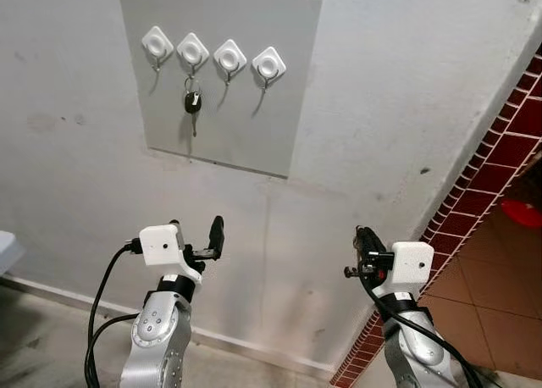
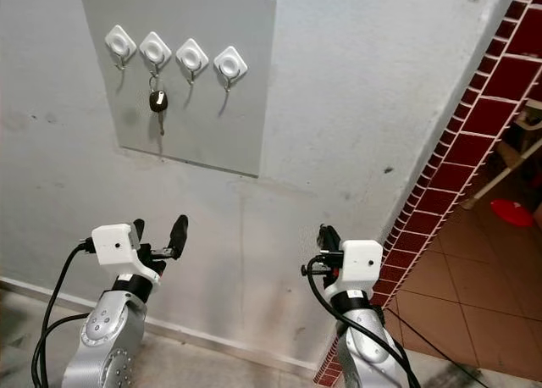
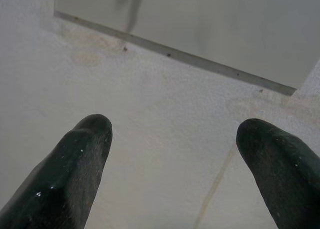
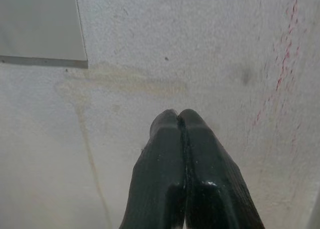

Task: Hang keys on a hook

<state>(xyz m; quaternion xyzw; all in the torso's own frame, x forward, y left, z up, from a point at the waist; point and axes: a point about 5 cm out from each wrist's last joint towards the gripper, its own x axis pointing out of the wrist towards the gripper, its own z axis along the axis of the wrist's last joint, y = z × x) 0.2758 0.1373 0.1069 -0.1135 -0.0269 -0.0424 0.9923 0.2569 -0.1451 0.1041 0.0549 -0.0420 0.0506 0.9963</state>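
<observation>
Grey panel (image 1: 246,108) on white wall (image 1: 76,176): four white hooks (image 1: 212,56) in row near top edge. Keys (image 1: 192,101), black-headed, hang from second hook from panel's left edge. Left gripper (image 1: 196,233) below panel, apart from wall, fingers spread, empty. Right gripper (image 1: 364,240) below panel's right corner, fingers pressed together, empty. Red tile strip (image 1: 474,202) at wall's right edge.

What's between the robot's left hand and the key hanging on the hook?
Just bare wall and the panel's lower edge. In the left eye view, the open left hand sits below the key, with nothing between them.
</observation>
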